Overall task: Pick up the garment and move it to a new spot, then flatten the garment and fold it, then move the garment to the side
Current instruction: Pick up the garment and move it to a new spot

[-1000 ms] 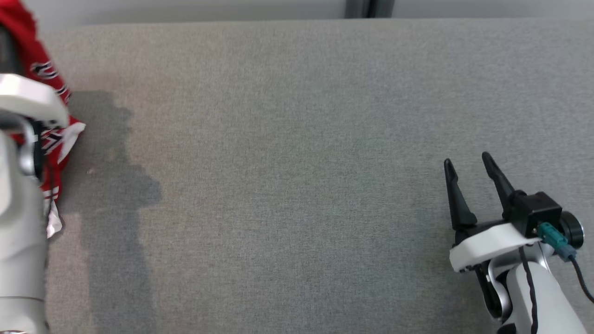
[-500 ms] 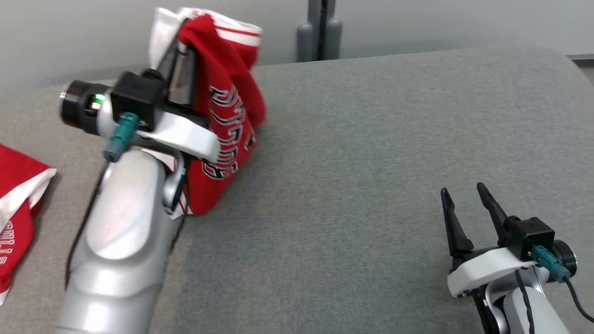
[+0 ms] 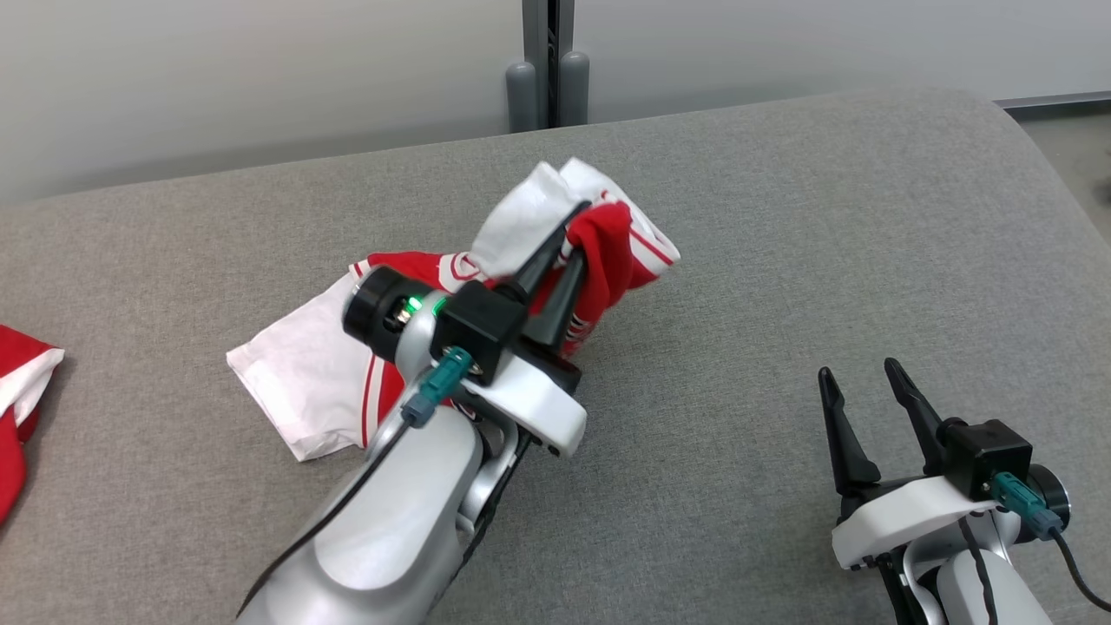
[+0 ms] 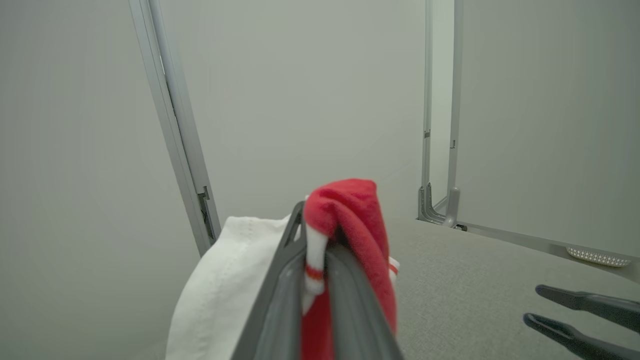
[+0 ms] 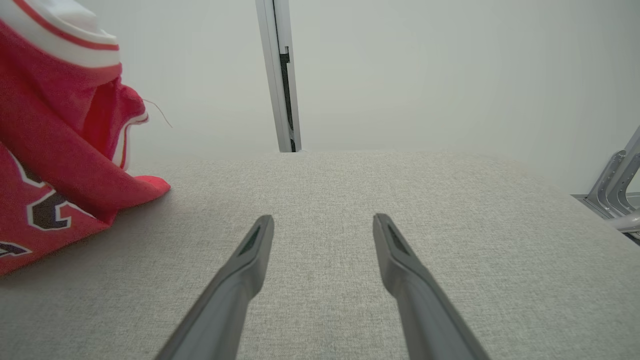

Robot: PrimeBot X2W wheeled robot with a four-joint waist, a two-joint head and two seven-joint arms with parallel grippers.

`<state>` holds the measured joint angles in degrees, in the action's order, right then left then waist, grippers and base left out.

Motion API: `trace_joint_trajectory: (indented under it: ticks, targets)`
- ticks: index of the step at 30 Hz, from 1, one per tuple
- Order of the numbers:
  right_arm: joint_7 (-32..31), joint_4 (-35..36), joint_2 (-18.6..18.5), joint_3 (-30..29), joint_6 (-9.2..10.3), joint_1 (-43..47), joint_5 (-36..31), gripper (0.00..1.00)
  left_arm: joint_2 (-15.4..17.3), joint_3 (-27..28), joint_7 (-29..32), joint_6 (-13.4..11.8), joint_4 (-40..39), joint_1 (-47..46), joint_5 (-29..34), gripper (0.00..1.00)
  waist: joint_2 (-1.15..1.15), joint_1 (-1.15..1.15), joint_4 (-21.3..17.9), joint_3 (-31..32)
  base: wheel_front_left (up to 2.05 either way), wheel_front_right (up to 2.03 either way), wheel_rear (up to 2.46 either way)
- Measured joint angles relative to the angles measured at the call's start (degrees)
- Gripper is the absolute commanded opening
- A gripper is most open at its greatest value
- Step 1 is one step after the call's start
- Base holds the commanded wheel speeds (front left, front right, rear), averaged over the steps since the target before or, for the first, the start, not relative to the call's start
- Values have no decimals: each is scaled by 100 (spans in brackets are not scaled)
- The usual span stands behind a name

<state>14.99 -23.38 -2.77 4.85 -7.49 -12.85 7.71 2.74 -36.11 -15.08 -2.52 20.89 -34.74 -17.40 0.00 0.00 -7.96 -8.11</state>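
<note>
Black lettering (image 5: 46, 211) on the garment (image 5: 55, 150) — creased, unreadable.

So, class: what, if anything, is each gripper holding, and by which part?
The left gripper pinches the red-and-white garment by a bunched red fold; the right gripper holds nothing.

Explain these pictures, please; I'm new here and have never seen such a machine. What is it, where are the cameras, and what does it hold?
It is a wheeled robot with two arms, each ending in a gripper with two long dark fingers. The wide picture comes from a camera on its head, looking down at a grey padded surface. The other two come from cameras on its wrists, each looking along that arm's own fingers. The left gripper is shut on a bunched fold of a red-and-white garment and holds that part up; the rest lies on the surface. The right gripper is open and empty. Another red cloth lies at the head view's left edge.
</note>
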Motion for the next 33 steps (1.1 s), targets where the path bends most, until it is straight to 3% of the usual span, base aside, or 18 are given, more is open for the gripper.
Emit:
trace_joint_trajectory:
  ticks: [1,2,3,4,9,18,26,33]
  targets:
    - [0,0,0,10,0,-1,18,100,1,-91,-1,-45,33,25,-11,0,0,0,2,-1,0,0,0]
    - [0,3,1,16,0,-1,29,100,-4,-158,-1,-70,103,52,-27,9,0,0,4,-5,0,0,0]
    - [0,7,1,25,0,-1,43,100,-5,-175,0,-123,158,93,-32,48,0,0,9,-9,0,0,0]
    - [0,12,0,27,0,-1,53,100,-7,-165,0,-166,225,134,-26,100,0,0,18,-13,0,0,0]
    - [0,120,1,41,0,-11,52,100,40,185,0,-259,471,491,197,100,0,0,95,-2,0,0,0]
    - [0,182,-1,-5,0,118,-48,100,390,1397,-1,-436,289,1663,543,100,0,0,308,248,0,0,0]
    - [0,168,3,90,0,253,-44,100,382,2473,-1,-567,16,2659,664,100,0,0,547,551,0,0,0]
    - [0,146,4,179,0,384,45,100,229,3078,-1,-576,-274,3351,898,100,0,0,630,716,0,0,0]
